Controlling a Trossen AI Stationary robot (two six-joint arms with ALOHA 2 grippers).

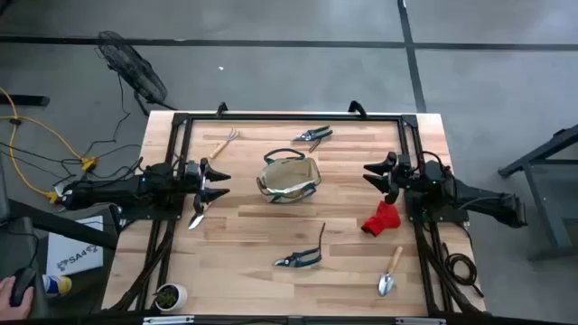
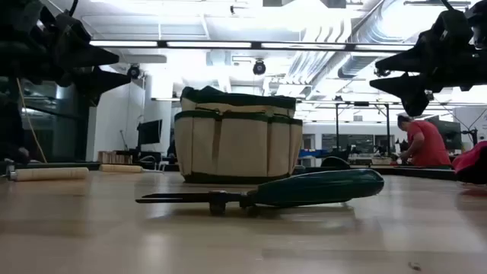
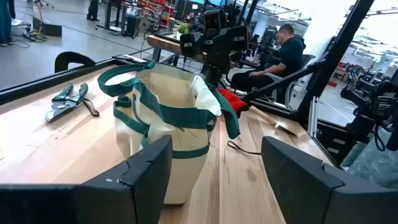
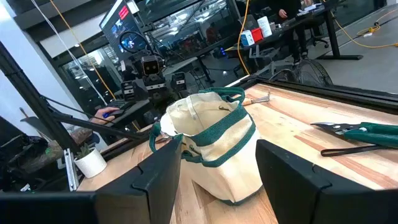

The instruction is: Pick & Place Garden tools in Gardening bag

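The beige gardening bag (image 1: 289, 179) with green trim stands upright on its base in the middle of the table, mouth open. My left gripper (image 1: 219, 181) hovers open just left of it, and my right gripper (image 1: 372, 173) hovers open to its right; both are level and point at the bag. Lying flat on the table are one pair of shears (image 1: 312, 135) at the far side, another pair (image 1: 300, 259) near the front, a hand rake (image 1: 224, 143) far left, a trowel (image 1: 196, 215) below my left gripper, a second trowel (image 1: 389, 273) near right, and a red glove (image 1: 382, 218).
A small white pot with a plant (image 1: 169, 294) stands at the near left corner. A black frame (image 1: 289, 116) runs along the table's far edge and sides. A thin black cord (image 1: 322, 236) lies beside the near shears. A person (image 2: 422, 143) sits in the room beyond the table.
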